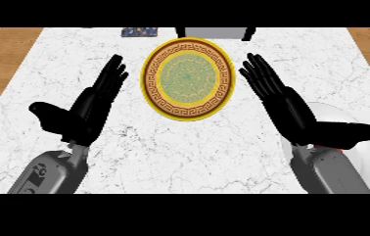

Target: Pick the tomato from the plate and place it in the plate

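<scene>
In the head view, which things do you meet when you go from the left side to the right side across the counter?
Left hand → gold-rimmed plate → right hand → white plate, mostly hidden behind the right hand. Both hands are open with straight fingers. Only a sliver of the tomato can be seen.

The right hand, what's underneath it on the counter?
A white plate shows as a pale curve past the right hand. The hand and forearm cover most of it, so only a sliver of the tomato there can be seen.
</scene>
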